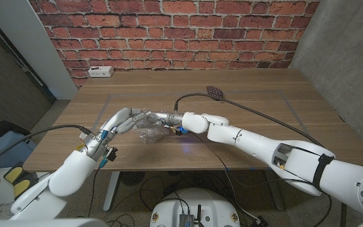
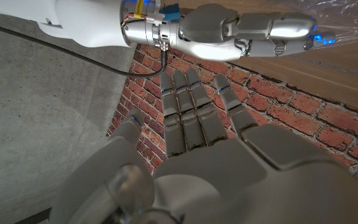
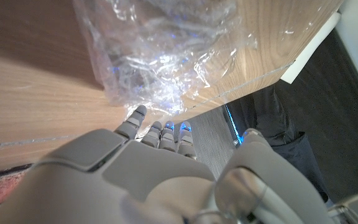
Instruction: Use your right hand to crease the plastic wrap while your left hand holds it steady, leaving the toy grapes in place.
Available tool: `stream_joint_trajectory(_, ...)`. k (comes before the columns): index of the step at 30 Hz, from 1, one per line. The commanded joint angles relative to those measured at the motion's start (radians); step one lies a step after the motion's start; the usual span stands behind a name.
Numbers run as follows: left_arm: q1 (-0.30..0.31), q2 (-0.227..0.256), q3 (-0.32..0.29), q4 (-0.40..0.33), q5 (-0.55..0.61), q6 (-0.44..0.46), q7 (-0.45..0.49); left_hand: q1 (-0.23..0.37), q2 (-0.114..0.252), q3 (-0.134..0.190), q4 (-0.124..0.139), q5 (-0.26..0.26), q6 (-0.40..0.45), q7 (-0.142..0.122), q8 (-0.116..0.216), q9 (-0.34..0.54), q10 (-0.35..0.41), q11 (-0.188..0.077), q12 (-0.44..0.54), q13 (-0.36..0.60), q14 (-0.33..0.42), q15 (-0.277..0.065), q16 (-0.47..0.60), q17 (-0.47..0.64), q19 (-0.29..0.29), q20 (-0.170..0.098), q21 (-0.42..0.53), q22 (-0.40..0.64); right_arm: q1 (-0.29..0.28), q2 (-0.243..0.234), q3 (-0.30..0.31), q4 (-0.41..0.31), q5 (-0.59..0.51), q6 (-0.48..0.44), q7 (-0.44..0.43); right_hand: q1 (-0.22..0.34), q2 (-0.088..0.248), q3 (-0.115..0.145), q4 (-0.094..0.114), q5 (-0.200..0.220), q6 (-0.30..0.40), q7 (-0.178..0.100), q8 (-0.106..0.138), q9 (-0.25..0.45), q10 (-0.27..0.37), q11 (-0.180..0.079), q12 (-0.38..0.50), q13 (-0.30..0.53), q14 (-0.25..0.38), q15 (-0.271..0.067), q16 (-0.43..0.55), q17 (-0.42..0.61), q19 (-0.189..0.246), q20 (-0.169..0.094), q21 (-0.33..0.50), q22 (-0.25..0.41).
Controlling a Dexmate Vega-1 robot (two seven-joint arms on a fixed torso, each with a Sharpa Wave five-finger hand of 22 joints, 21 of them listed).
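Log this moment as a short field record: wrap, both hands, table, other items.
plastic wrap: crumpled clear sheet near the table's front edge
grapes: on the table, away from the wrap
right hand: fingers extended, fingertips at the wrap's edge
left hand: fingers straight and together, beside the wrap; contact unclear
table: wooden
other items: white power strip at the far left corner; dark bunch of grapes behind a cable
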State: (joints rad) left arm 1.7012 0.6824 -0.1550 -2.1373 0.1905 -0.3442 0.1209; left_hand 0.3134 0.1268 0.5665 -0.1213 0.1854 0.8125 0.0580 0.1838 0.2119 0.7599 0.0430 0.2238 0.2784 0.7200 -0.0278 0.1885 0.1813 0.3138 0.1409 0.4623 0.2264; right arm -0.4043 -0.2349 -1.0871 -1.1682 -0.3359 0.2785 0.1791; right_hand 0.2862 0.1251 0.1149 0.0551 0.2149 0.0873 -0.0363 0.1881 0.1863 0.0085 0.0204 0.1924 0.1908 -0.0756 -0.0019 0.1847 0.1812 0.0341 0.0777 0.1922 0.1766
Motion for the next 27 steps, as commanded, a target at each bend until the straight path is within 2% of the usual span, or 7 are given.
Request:
stream_joint_trajectory(1,-0.001,-0.007,0.0,0.008,-0.024,-0.028,-0.018,-0.004,-0.011,0.011,-0.006,0.002,-0.052,-0.014,-0.01,-0.007,-0.028,0.0,-0.014,-0.007,-0.029,-0.001,-0.005,0.001,-0.015,0.004,-0.004,-0.002,-0.016,-0.011,0.031,-0.021,-0.015,0.021,-0.084,0.014,0.003,0.006,-0.009,0.007,0.001,-0.011,0.0,0.001,0.0,-0.005,0.003,0.001,0.004,-0.001,0.006,0.002,0.006,0.005,0.006,0.001)
stream_joint_trajectory(6,-0.002,-0.007,0.001,0.007,-0.026,-0.031,-0.024,0.0,-0.017,0.019,-0.018,0.001,-0.082,-0.021,-0.007,-0.016,-0.086,-0.007,-0.034,-0.019,-0.083,-0.002,-0.014,-0.003,-0.038,0.012,-0.013,-0.007,-0.017,-0.011,0.037,-0.018,-0.018,0.027,-0.101,0.021,0.005,0.01,-0.014,0.007,-0.003,-0.015,-0.001,0.001,-0.002,-0.009,0.002,0.001,0.007,-0.003,0.007,0.001,0.011,0.005,0.008,0.001)
stream_joint_trajectory(14,-0.001,-0.016,0.002,0.008,-0.028,-0.036,-0.021,0.0,-0.021,0.022,-0.021,0.0,-0.086,-0.02,-0.004,-0.019,-0.106,-0.01,-0.037,-0.025,-0.108,-0.005,-0.016,-0.004,-0.048,0.017,-0.018,-0.009,-0.033,-0.011,0.066,-0.01,0.003,0.04,-0.146,0.031,0.008,0.017,-0.022,0.007,-0.013,-0.022,-0.003,0.001,-0.008,-0.015,0.0,0.001,0.004,-0.006,0.006,0.001,0.016,0.004,0.009,0.001)
stream_joint_trajectory(19,-0.002,-0.016,0.003,0.011,-0.033,-0.037,-0.025,0.0,-0.024,0.027,-0.025,-0.001,-0.108,-0.022,-0.006,-0.022,-0.151,-0.015,-0.044,-0.036,-0.152,-0.003,-0.018,-0.006,-0.059,0.019,-0.024,-0.013,-0.044,-0.011,0.09,0.001,0.037,0.056,-0.162,0.036,0.01,0.02,-0.025,0.007,-0.014,-0.026,-0.002,0.001,-0.008,-0.016,0.001,0.001,0.005,-0.006,0.006,0.001,0.019,0.002,0.01,0.001)
stream_joint_trajectory(27,-0.007,-0.024,0.008,0.019,-0.034,-0.039,-0.016,0.005,-0.03,0.037,-0.032,-0.003,-0.189,-0.049,-0.012,-0.026,-0.245,-0.024,-0.047,-0.057,-0.257,-0.006,-0.021,-0.009,-0.102,0.023,-0.045,-0.02,-0.065,-0.015,0.126,0.01,0.101,0.072,-0.166,0.043,0.01,0.025,-0.032,0.006,-0.022,-0.038,-0.004,0.001,-0.009,-0.018,0.001,0.001,0.007,-0.006,0.007,0.0,0.025,0.001,0.012,0.001)
